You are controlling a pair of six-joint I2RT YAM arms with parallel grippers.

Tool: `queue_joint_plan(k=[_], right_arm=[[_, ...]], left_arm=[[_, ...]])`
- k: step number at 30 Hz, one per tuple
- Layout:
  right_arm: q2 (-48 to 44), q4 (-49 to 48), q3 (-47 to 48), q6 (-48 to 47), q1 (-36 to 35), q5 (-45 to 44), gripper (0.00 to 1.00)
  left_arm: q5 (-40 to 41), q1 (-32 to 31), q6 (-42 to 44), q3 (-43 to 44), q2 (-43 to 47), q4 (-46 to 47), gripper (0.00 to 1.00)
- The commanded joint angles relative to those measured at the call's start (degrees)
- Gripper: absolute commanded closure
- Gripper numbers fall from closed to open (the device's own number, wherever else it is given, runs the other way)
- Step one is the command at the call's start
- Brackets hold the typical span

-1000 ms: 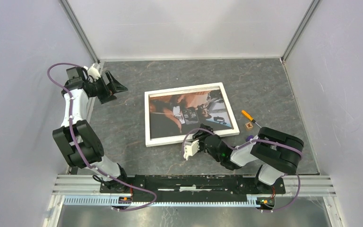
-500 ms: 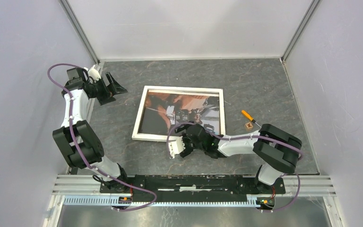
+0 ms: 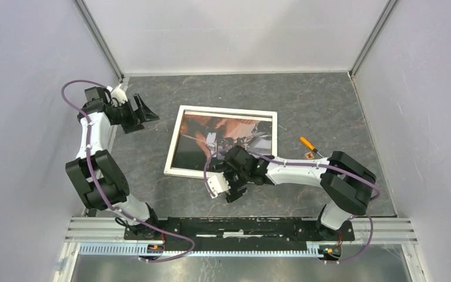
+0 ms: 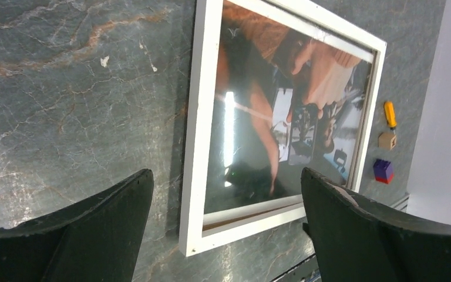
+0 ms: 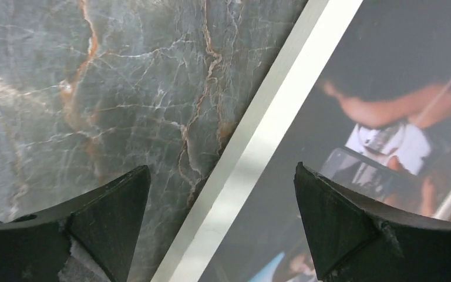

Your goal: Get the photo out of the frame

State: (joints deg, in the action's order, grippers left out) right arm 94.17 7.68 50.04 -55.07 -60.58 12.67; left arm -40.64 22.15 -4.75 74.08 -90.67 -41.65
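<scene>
The frame (image 3: 173, 145) lies face up on the table, white border showing, with the photo (image 3: 235, 126) inside it under glass. My right gripper (image 3: 230, 175) hangs open over the frame's near edge. In the right wrist view its jaws (image 5: 222, 166) straddle the white border (image 5: 258, 135), one finger over the table and one over the photo (image 5: 387, 88). My left gripper (image 3: 148, 110) is open and empty, raised at the far left, apart from the frame. The left wrist view (image 4: 226, 173) looks down on the frame (image 4: 199, 117) and photo (image 4: 282, 117).
An orange-handled tool (image 3: 307, 143) and a small wooden cube (image 3: 309, 155) lie right of the frame. The left wrist view also shows them (image 4: 390, 114) (image 4: 387, 140), plus a purple and red cube (image 4: 383, 170). Pale walls enclose the table on three sides.
The frame has turned and slid left with its near edge. My right gripper has moved left along that edge. My left gripper has shifted only slightly.
</scene>
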Motion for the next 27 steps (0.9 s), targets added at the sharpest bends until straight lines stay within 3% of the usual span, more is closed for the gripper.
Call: queue_joint_plan(k=[1,5,11,18,27], right_arm=[[-1.01,11.00,9.56,6.25,5.15,11.18,0.02],[5.49,19.75,26.51,12.90,14.62,16.95,0.02],[17.34,23.13,42.41,21.04,27.28,19.70,0.02],[30.35,23.00,58.27,30.44,36.52,19.60,0.02],[35.80,17.02,59.69,35.73,40.88,20.85,0.02]], left_arm=[[-3.36,-0.62,13.98,1.06,3.84,-6.56,0.00],[1.55,-5.02,33.39,-2.57,6.90,-15.53,0.00],[12.16,-14.88,49.41,-17.46,18.80,-14.43,0.00],[18.28,-26.34,56.64,-31.00,32.69,-4.02,0.00],[28.04,-39.11,56.74,-39.94,35.67,8.82,0.00]])
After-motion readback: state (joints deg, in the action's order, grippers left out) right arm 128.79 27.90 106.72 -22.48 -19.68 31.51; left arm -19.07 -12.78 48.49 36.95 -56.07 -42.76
